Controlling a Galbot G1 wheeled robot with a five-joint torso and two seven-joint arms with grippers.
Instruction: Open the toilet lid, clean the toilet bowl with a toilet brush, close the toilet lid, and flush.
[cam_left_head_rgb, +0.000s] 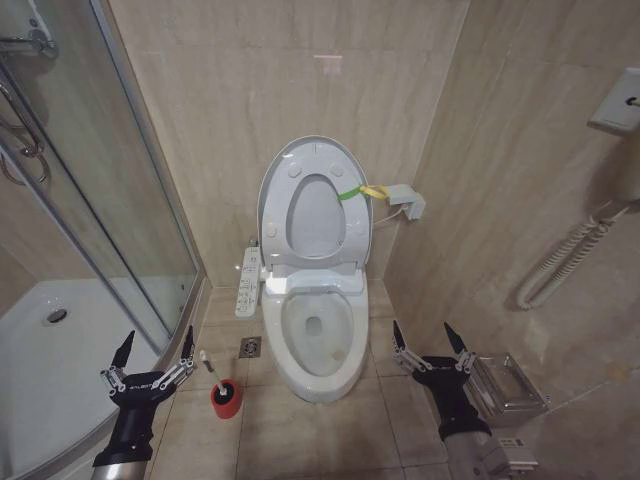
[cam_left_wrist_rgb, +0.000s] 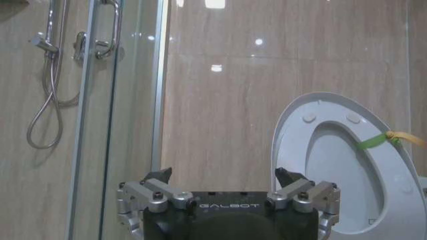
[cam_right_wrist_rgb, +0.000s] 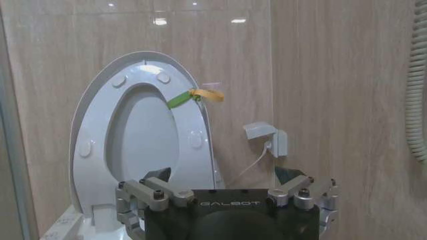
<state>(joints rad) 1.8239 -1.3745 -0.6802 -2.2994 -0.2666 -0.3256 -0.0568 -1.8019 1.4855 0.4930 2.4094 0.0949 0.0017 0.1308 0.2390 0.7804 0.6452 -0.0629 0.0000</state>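
The toilet lid (cam_left_head_rgb: 315, 215) stands upright against the back wall, with the ring seat raised in front of it and a yellow-green strap (cam_left_head_rgb: 352, 192) at its side. Below it the toilet bowl (cam_left_head_rgb: 285, 335) lies uncovered. The toilet brush (cam_left_head_rgb: 210, 365) stands in a red holder (cam_left_head_rgb: 226, 397) on the floor left of the bowl, its white handle leaning left. My left gripper (cam_left_head_rgb: 158, 340) hangs open just left of the brush handle. Right of the bowl, my right gripper (cam_left_head_rgb: 422, 330) is also open. The wrist views show the left gripper (cam_left_wrist_rgb: 223, 175) and right gripper (cam_right_wrist_rgb: 223, 175) facing the back wall.
A glass shower enclosure (cam_left_head_rgb: 100, 200) and its white tray fill the left side. A button panel (cam_left_head_rgb: 248, 282) sits at the bowl's left, with a floor drain (cam_left_head_rgb: 250, 346) near it. On the right are a metal box (cam_left_head_rgb: 505, 385), a wall socket (cam_left_head_rgb: 408, 200) and a coiled hose (cam_left_head_rgb: 560, 260).
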